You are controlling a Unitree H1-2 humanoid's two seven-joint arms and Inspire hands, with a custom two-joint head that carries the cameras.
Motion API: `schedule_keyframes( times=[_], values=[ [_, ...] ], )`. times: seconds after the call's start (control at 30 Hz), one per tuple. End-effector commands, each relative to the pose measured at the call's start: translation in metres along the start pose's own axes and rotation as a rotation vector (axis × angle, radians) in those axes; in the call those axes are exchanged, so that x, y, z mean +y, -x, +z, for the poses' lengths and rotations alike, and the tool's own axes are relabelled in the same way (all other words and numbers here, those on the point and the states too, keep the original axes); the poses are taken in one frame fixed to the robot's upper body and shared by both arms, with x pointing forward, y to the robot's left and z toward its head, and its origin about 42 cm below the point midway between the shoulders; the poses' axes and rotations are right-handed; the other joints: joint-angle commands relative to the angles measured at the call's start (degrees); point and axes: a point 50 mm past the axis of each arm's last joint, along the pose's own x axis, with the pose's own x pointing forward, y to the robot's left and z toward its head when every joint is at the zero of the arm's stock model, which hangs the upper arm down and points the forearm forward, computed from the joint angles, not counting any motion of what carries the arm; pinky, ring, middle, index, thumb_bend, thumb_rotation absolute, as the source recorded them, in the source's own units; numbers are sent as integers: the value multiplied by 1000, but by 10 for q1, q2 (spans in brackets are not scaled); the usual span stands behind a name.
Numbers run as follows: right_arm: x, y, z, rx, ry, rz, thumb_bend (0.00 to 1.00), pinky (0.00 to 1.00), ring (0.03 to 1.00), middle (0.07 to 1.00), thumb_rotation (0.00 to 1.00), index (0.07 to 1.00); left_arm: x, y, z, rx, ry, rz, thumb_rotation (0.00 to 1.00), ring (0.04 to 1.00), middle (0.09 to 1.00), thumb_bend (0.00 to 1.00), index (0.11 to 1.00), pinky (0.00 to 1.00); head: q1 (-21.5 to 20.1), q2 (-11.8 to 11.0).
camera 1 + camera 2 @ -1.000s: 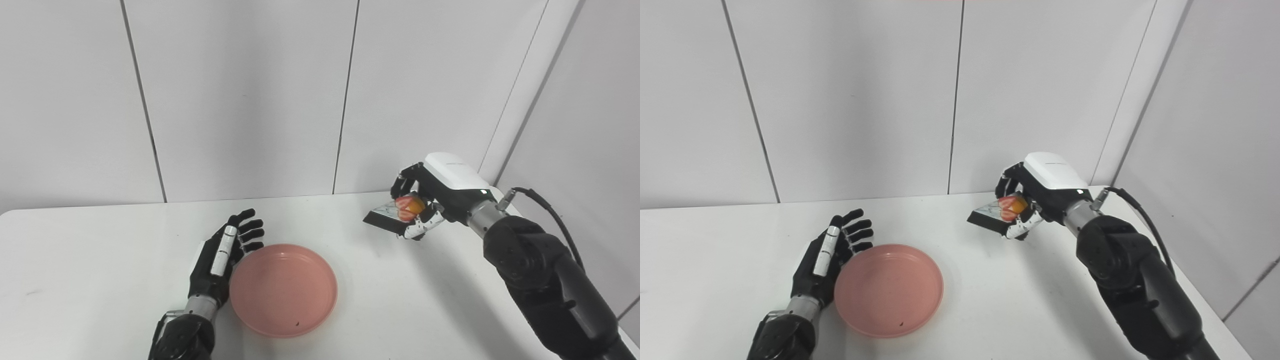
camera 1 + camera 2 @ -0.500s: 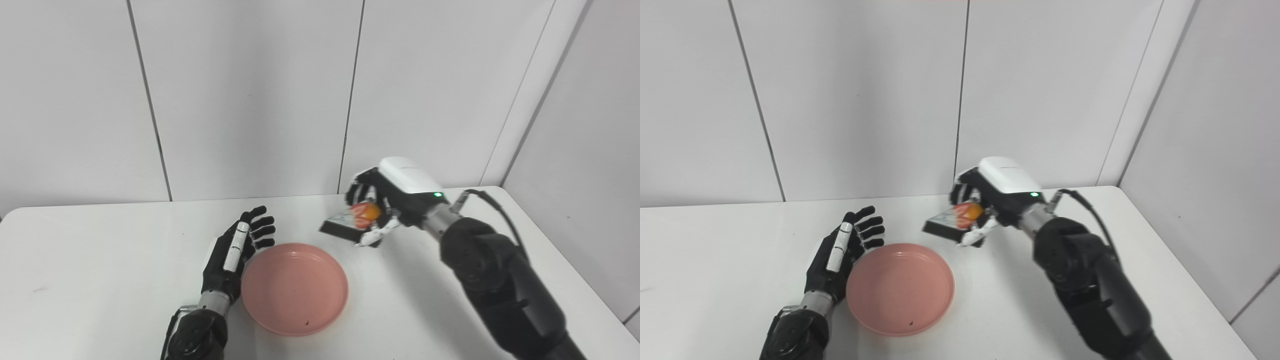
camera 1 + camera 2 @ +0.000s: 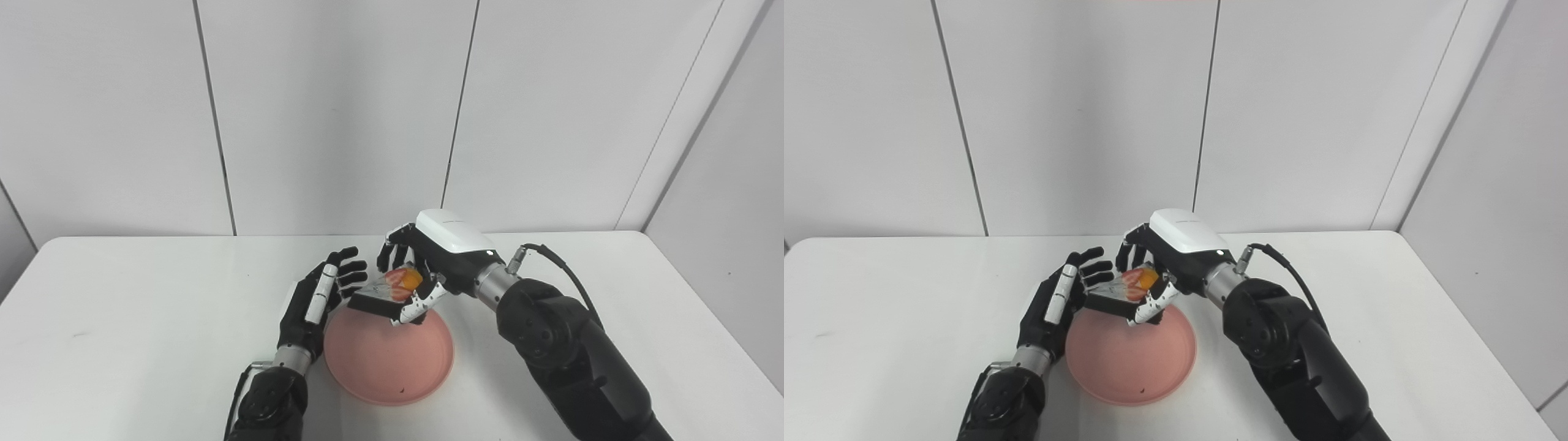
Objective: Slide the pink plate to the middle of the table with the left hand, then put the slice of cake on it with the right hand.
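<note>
The pink plate (image 3: pixel 392 367) lies near the middle of the white table (image 3: pixel 122 343). My right hand (image 3: pixel 432 257) is shut on the slice of cake (image 3: pixel 389 294), a dark wedge with red and orange fruit on top, and holds it just above the plate's far rim. My left hand (image 3: pixel 315 303) is open, fingers spread and pointing right, right beside the plate's left edge; I cannot tell if it touches the rim. In the right eye view the cake (image 3: pixel 1124 295) hangs over the plate (image 3: pixel 1133 361) between both hands.
Grey wall panels (image 3: pixel 337 110) stand behind the table's far edge. A small dark speck (image 3: pixel 401 389) lies on the plate's near side. A black cable (image 3: pixel 557 263) loops off my right wrist.
My right hand has carried the cake leftward from the table's right side to above the plate's far rim. The camera has shifted too. The left hand stays beside the plate.
</note>
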Motion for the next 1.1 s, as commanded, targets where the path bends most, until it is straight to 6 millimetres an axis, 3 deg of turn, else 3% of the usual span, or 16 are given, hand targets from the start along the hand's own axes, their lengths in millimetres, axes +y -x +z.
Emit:
schedule_keyframes(
  times=[0.0, 0.03, 0.2, 0.23, 0.33, 0.53, 0.63, 0.83, 0.87, 0.9, 0.93, 0.97, 1.03, 1.07],
  values=[
    [-6, -4, 4, -48, 27, -30, 525, 185, 258, 414, 0, 500, -6, 20, -36, 128, 32, 23, 837, 697, 698, 663, 702, 630, 2, 1],
    [-1, -5, 2, -51, 28, -22, 528, 182, 255, 449, 0, 489, -7, 20, -36, 126, 29, 24, 838, 695, 694, 661, 699, 627, 2, 1],
    [16, -10, -3, -69, 43, 5, 522, 216, 291, 395, 0, 508, -6, 20, -36, 124, 23, 24, 844, 704, 707, 659, 701, 632, 1, 4],
    [20, -11, -3, -70, 44, 11, 527, 219, 295, 442, 0, 494, -6, 20, -36, 126, 21, 23, 845, 705, 707, 664, 702, 633, 1, 3],
    [26, -13, -4, -70, 44, 25, 523, 219, 294, 397, 0, 505, -5, 21, -37, 129, 19, 22, 844, 703, 700, 671, 703, 633, 1, 3],
    [38, -16, -5, -71, 64, 56, 523, 216, 293, 394, 0, 509, -5, 21, -36, 135, 20, 24, 840, 705, 703, 661, 708, 636, -2, 4],
    [44, -16, -7, -76, 72, 65, 530, 198, 268, 464, 0, 487, -5, 21, -36, 133, 14, 23, 847, 702, 698, 661, 706, 630, 1, 5],
    [53, -15, -13, -65, 91, 73, 526, 273, 355, 425, 7, 521, -5, 21, -34, 130, 13, 17, 857, 700, 702, 636, 713, 620, -1, 6],
    [53, -14, -14, -63, 94, 73, 524, 306, 392, 469, 83, 506, -5, 21, -34, 131, 11, 17, 860, 694, 700, 631, 714, 614, -2, 6],
    [53, -14, -14, -60, 101, 71, 524, 306, 392, 469, 83, 506, -4, 21, -34, 131, 10, 17, 860, 694, 700, 631, 714, 614, -2, 6],
    [52, -12, -13, -53, 115, 70, 734, 346, 443, 536, 274, 567, -4, 22, -34, 133, 8, 17, 859, 683, 696, 626, 713, 599, -2, 5],
    [52, -12, -13, -47, 128, 71, 825, 391, 501, 592, 373, 604, -3, 22, -34, 136, 5, 18, 862, 677, 696, 626, 713, 591, -2, 5],
    [51, -10, -13, -42, 145, 73, 924, 498, 619, 683, 513, 662, -3, 21, -34, 139, -2, 19, 869, 666, 697, 632, 712, 571, -3, 5],
    [50, -9, -13, -44, 144, 72, 938, 517, 639, 698, 536, 672, -2, 22, -34, 137, -7, 19, 871, 663, 697, 633, 712, 567, -4, 5]
  ],
)
